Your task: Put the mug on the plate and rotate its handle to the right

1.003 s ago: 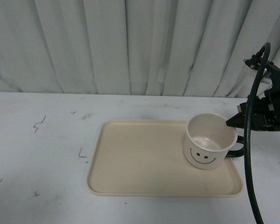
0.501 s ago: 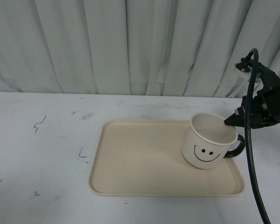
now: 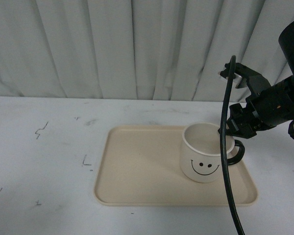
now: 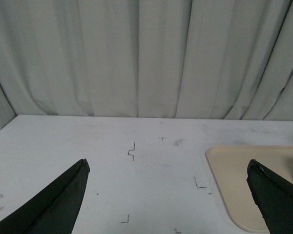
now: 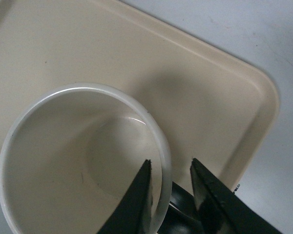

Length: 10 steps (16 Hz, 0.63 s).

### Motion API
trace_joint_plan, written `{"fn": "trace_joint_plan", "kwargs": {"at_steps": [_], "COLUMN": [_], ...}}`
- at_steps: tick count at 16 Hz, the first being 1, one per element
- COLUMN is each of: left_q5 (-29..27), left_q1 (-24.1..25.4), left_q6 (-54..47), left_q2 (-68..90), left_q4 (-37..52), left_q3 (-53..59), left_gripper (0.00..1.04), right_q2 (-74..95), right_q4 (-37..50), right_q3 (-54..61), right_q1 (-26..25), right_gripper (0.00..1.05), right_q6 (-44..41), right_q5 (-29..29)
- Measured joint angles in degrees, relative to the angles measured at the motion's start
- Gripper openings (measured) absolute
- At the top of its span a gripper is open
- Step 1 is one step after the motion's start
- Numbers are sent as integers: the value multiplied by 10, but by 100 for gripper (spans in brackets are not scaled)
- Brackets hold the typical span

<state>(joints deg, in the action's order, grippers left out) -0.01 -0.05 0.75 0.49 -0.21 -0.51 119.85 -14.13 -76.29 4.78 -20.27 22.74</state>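
The cream-white mug [image 3: 202, 155] stands upright on the right part of the beige plate [image 3: 137, 169], its smiley face toward the camera. Its black handle [image 3: 239, 151] points right. My right gripper [image 3: 231, 130] is opening on the mug's right rim just above the handle. In the right wrist view one finger is inside the mug [image 5: 73, 161] and the other outside, the right gripper's fingers apart around the wall over the handle [image 5: 178, 204], with the plate [image 5: 200, 83] beneath. My left gripper [image 4: 167, 163] hangs open above the bare table, holding nothing, with the plate's [image 4: 239, 170] corner beside it.
A white table [image 3: 44, 161] with small black marks carries the plate. A grey-white curtain [image 3: 127, 49] closes off the back. A black cable [image 3: 226, 161] from my right arm hangs in front of the mug and plate.
My right gripper has carried the mug to the left, further onto the plate. The right arm now reaches in from higher up, and the face has turned slightly left.
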Motion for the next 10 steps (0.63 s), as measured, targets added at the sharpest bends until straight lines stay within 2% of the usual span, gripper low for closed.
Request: {"fn": "trace_joint_plan", "kwargs": {"at_steps": [2,7,8,10], "left_q5": [0,0,0,0], "left_q1": [0,0,0,0], "left_q6": [0,0,0,0], "left_q2": [0,0,0,0], "left_q4": [0,0,0,0], "left_q3": [0,0,0,0], "left_gripper": [98,98,98,98], "right_q2": [0,-38,-64,-118], "right_q4": [5,47,69,131], "right_q3": [0,0,0,5], "right_q1": [0,-7,-12,-26], "right_gripper": [50,94,100,98], "right_q6": [-2,30,47,81], "right_q5": [0,11,8,-24]}}
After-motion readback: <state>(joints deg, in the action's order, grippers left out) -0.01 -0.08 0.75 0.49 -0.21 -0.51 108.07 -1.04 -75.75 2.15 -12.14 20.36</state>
